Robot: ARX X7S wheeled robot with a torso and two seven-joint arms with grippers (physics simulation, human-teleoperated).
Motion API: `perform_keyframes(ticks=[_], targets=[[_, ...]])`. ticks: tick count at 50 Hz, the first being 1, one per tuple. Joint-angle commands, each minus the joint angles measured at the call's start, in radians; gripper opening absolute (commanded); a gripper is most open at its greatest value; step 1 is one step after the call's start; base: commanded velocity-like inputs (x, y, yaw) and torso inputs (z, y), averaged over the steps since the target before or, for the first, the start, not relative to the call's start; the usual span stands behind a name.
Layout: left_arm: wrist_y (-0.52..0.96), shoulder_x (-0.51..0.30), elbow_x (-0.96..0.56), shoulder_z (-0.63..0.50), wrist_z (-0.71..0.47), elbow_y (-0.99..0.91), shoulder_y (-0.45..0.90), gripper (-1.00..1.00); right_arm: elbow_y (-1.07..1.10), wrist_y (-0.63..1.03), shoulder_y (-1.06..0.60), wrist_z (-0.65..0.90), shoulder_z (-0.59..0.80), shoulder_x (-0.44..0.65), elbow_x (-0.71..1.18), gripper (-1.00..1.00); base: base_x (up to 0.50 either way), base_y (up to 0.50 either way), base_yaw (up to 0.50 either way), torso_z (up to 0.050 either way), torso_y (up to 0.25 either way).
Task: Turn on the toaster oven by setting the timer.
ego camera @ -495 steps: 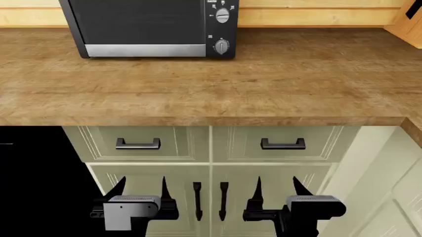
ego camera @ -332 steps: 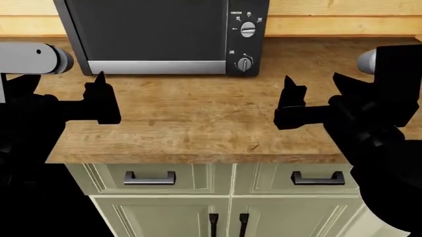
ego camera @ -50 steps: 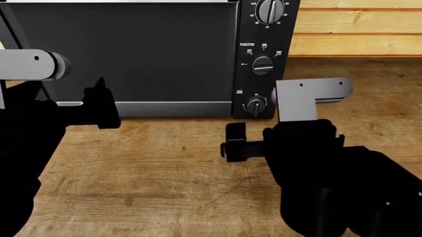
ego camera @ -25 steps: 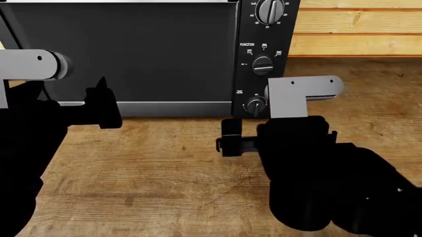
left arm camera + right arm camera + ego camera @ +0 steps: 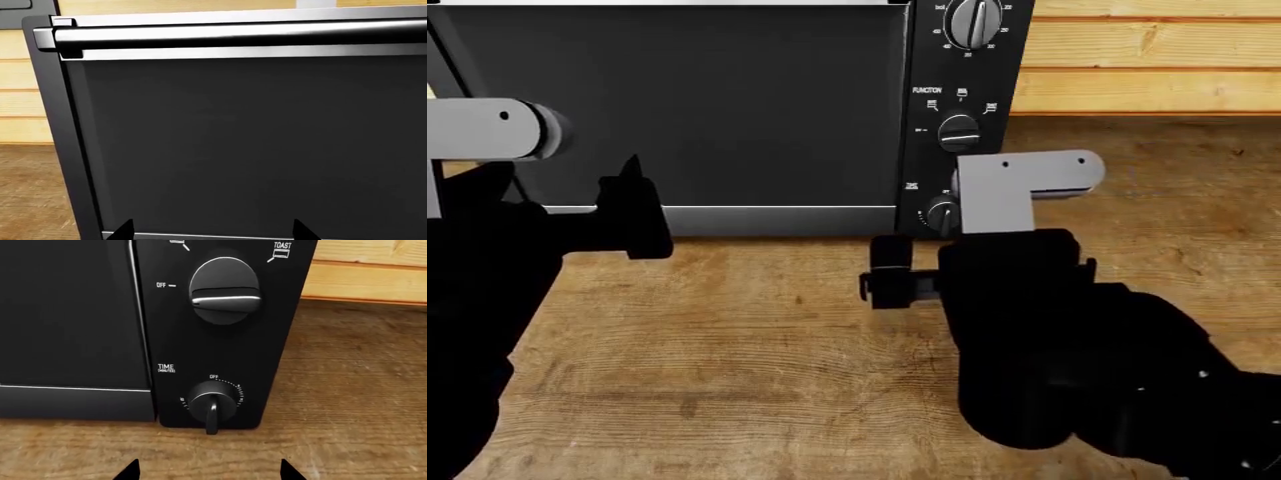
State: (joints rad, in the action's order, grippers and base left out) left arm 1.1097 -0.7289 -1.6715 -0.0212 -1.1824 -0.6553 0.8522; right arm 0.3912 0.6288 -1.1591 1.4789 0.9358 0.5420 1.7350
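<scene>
The toaster oven (image 5: 694,110) is a black box with a dark glass door and stands at the back of the wooden counter. The timer (image 5: 212,402) is the lowest knob, labelled TIME, with OFF above it; its ridge points down. In the head view the timer (image 5: 940,214) is partly covered by my right arm's grey bracket. My right gripper (image 5: 208,472) is open and empty, short of the timer and facing it; it also shows in the head view (image 5: 888,280). My left gripper (image 5: 212,231) is open and empty, facing the door glass (image 5: 253,145); it also shows in the head view (image 5: 634,210).
The FUNCTION knob (image 5: 225,290) sits above the timer, its line toward OFF. A larger numbered knob (image 5: 974,20) is at the top. A silver door handle (image 5: 233,37) runs along the door's top. The wooden counter (image 5: 761,350) and plank wall (image 5: 1148,60) surround the oven.
My right gripper and its grey bracket have moved left and a little closer to the oven's knob panel. The left arm has stayed still.
</scene>
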Motion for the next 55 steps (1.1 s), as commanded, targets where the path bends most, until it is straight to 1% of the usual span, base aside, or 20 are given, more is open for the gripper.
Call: perform_keyframes(ticks=[1,55], targets=[[-0.008,-0.006,0.0,-0.002,0.002,-0.002,-0.004,1.0,-0.017,-0.003,0.001,-0.027,0.016,-0.011,-0.05,1.0,0.0,0.0,0.0,0.0,0.0],[-0.036,-0.016,0.012,-0.036,0.009,0.006,0.002,1.0,-0.15,-0.007,-0.004,-0.122,0.059,-0.049,-0.146,1.0,0.0,0.0,0.0,0.0,0.0]])
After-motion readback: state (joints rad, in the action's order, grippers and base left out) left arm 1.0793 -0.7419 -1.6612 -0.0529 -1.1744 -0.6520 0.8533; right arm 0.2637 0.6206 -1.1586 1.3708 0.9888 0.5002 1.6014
